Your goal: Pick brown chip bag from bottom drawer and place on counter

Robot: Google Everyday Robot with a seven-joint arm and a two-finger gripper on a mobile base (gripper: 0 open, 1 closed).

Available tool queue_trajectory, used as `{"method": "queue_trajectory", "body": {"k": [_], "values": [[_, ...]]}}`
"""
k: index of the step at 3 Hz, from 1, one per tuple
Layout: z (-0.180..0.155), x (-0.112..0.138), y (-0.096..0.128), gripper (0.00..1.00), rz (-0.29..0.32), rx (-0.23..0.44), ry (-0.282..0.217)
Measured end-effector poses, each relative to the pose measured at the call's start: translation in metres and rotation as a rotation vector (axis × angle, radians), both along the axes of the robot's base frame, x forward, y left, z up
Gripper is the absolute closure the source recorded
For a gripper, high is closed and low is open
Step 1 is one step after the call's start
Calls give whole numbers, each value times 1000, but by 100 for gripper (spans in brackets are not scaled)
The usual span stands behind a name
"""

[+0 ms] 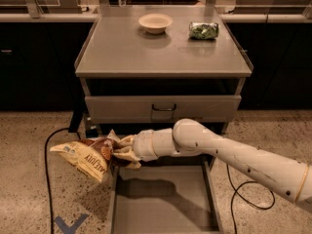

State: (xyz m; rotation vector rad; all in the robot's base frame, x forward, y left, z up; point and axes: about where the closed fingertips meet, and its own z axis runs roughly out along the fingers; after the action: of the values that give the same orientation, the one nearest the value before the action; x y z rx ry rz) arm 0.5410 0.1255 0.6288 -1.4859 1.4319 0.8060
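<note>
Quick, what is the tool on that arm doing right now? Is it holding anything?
The tool is closed on the brown chip bag, holding it up just left of the open bottom drawer.

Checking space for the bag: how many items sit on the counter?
2: a bowl back centre, a green can back right. Gripper holds chip bag left of drawer.

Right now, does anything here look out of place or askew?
Yes. The brown chip bag, crumpled and tilted, hangs in the gripper left of the open bottom drawer, over the speckled floor instead of the counter. The bowl and green can sit neatly on the counter.
</note>
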Motion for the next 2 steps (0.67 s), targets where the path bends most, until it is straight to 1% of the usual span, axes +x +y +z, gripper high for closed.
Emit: {"method": "queue_trajectory", "body": {"k": [1,2], "values": [[43,9,-5,100,-17,25,-45],[112,15,-9,100,-16,57,-112]]}}
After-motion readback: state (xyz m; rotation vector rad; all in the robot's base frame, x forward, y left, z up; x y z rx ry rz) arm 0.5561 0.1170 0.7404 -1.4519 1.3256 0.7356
